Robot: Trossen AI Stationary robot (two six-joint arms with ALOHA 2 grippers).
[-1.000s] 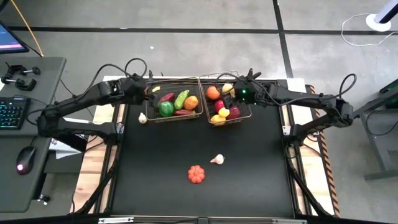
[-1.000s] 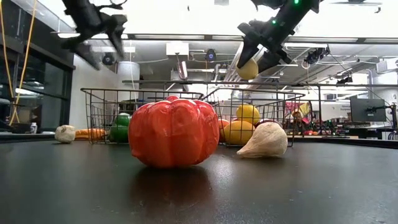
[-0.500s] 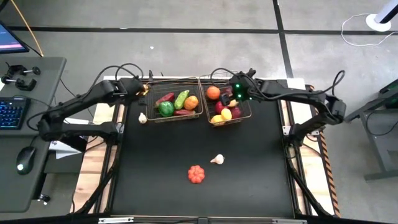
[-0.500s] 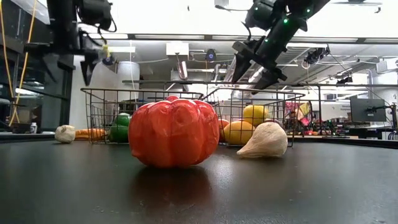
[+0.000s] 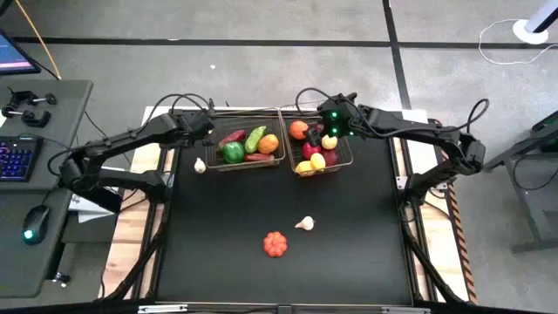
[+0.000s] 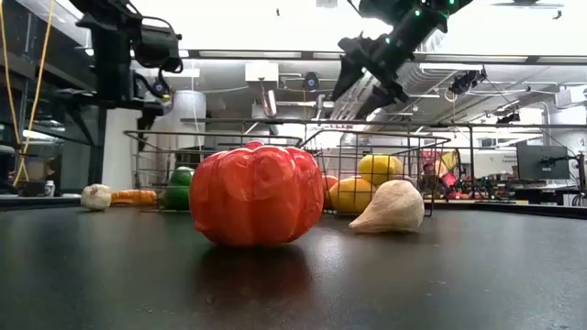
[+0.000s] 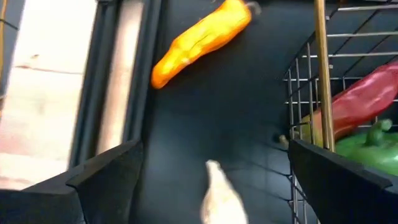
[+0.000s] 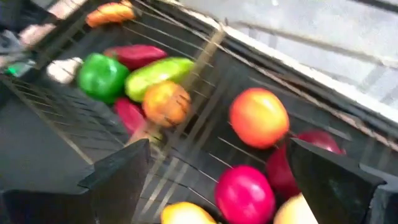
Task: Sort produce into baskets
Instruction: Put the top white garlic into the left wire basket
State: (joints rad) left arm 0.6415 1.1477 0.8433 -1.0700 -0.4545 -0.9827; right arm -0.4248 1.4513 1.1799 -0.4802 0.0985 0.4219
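Over the right basket the right gripper hangs wide open, seemingly empty.

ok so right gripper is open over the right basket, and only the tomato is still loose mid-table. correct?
Not quite. The right gripper is open over the right basket, but two pieces lie loose mid-table: the tomato and a garlic bulb beside it. The high view shows both; the low view shows them too.

Tomato and garlic interrupt open table (baskets behind).
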